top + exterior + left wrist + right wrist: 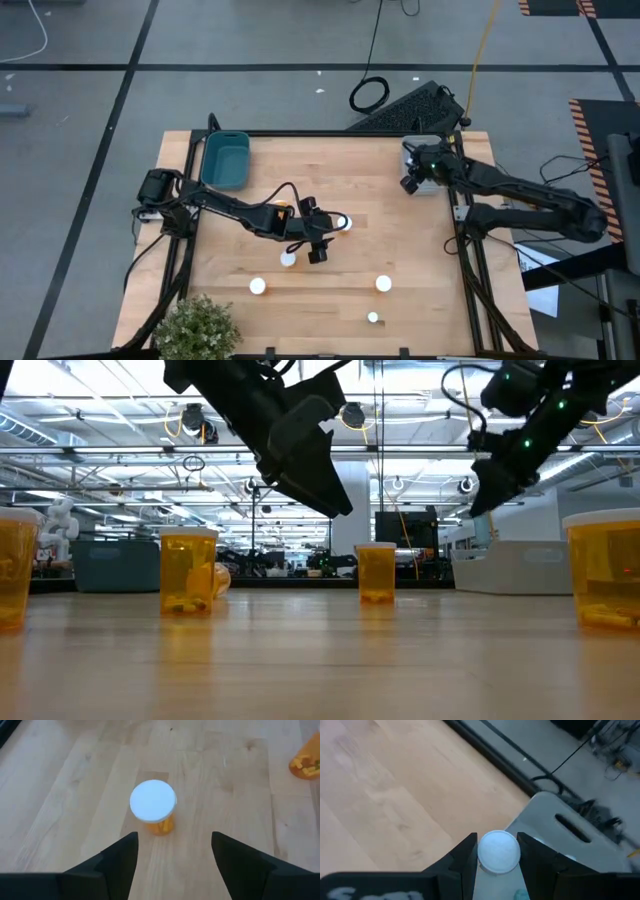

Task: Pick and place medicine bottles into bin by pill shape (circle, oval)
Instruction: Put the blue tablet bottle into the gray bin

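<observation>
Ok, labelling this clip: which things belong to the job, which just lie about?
Job: small white-capped medicine bottles, teal plastic bin, pale grey bin, left gripper, right gripper.
Lying about: leafy green plant, black keyboard, coiled black cable.

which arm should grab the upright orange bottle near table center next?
Left. The left gripper hovers open just short of that orange bottle, its white cap ahead of the fingertips. The right gripper is busy: shut on another bottle over the grey bin at the far right corner.
</observation>
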`<action>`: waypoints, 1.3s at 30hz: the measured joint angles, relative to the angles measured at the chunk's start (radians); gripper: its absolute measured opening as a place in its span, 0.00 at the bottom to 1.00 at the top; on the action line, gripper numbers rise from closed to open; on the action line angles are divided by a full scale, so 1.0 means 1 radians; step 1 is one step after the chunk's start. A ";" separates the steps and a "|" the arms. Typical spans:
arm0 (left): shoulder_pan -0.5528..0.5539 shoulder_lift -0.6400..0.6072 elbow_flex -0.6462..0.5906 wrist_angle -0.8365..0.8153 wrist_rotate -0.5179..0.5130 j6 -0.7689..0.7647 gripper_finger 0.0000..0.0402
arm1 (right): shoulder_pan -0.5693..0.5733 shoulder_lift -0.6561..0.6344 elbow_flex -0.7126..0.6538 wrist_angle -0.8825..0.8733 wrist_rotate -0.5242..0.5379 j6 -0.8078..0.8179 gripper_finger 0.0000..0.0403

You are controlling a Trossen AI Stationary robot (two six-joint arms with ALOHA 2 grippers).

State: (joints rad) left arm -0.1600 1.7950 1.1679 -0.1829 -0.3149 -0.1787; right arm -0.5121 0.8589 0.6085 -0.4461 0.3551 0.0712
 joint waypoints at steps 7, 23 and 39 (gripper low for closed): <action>0.000 0.000 0.000 0.000 0.000 0.000 0.63 | -0.058 0.000 -0.092 0.073 -0.020 0.026 0.30; 0.003 0.000 0.000 0.001 0.000 -0.003 0.63 | -0.167 0.000 -0.277 0.282 -0.081 0.065 0.30; 0.003 0.000 -0.001 0.015 0.000 0.000 0.63 | -0.205 0.000 -0.281 0.284 -0.097 0.083 0.32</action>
State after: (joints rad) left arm -0.1574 1.7950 1.1671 -0.1680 -0.3153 -0.1783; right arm -0.7173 0.8593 0.3279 -0.1625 0.2581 0.1539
